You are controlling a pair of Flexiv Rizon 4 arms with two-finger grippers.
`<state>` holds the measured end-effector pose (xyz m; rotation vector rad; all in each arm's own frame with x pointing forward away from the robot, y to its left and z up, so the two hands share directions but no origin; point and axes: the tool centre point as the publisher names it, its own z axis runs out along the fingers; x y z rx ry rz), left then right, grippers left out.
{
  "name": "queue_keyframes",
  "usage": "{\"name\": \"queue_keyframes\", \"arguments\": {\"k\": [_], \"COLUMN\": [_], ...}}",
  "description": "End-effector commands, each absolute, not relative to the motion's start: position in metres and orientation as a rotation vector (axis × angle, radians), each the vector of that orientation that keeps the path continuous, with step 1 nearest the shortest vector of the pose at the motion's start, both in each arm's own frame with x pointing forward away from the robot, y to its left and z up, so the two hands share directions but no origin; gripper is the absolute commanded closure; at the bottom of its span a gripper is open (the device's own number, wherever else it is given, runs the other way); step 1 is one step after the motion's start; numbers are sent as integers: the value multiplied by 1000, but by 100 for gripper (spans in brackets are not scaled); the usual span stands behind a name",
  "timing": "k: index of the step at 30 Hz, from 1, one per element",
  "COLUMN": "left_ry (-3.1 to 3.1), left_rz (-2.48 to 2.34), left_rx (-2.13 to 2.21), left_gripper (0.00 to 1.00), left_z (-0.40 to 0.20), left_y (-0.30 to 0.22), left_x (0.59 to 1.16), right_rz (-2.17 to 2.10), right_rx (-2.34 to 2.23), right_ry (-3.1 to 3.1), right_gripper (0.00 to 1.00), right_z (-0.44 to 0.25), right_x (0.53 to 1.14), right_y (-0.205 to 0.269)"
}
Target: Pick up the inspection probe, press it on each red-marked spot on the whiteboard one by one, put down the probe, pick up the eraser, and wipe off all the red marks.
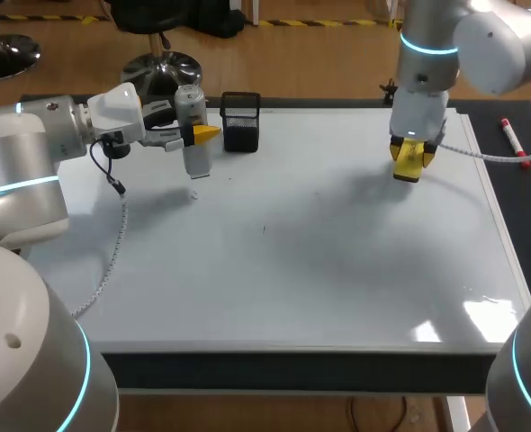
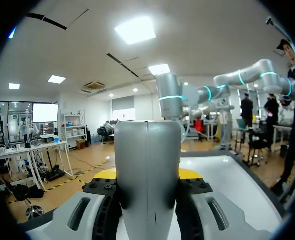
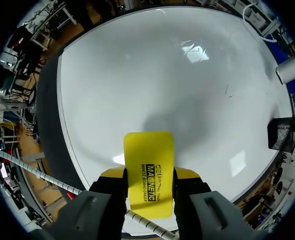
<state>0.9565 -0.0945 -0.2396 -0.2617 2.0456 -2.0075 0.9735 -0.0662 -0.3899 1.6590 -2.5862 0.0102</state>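
Closest to the camera, the robot's left arm (image 1: 31, 153) comes in from the side of the bench (image 1: 292, 371), which carries a large whiteboard (image 1: 292, 270). Its left gripper (image 1: 196, 135) is at the board's far left part, fingers pinching the inspection probe (image 1: 197, 160), a pale grey cylinder held upright, its lower end seemingly raised off the surface. From the left wrist, the probe (image 2: 147, 170) fills the gap between the two yellow tips of the gripper (image 2: 147, 174). Just beside the probe stands a black mesh pen holder (image 1: 240, 121). The right arm (image 1: 481, 36) hangs over the board's far right part; the right gripper (image 1: 412, 155) clamps a yellow eraser (image 1: 409, 160) between its fingers, pointing down. From the right wrist, the eraser (image 3: 149, 170) sits between the yellow tips of the gripper (image 3: 149, 175), its shadow on the board ahead. A small dark mark (image 1: 265, 229) shows near the board's middle. A red marker (image 1: 514, 142) lies on the bench beyond the board's right edge.
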Motion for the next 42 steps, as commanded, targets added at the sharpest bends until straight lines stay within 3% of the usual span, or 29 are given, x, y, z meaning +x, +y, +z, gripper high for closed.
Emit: {"name": "queue_keyframes", "arguments": {"k": [1,23,42], "left_ry": [2045,2055,2035], "left_rz": [-2008,-1990,-2011], "left_rx": [-260,-214,-78], "left_gripper": [100,100,100], "left_z": [-239,-226,-186], "left_y": [-94,-97,-108], "left_x": [957,966,1034], "right_rz": [13,13,13], "right_rx": [1663,1663,1663], "right_ry": [-2587,-2587,-2587], "right_gripper": [100,100,100], "right_z": [-388,-388,-388], "right_x": [972,972,972], "right_y": [-68,-68,-68]}}
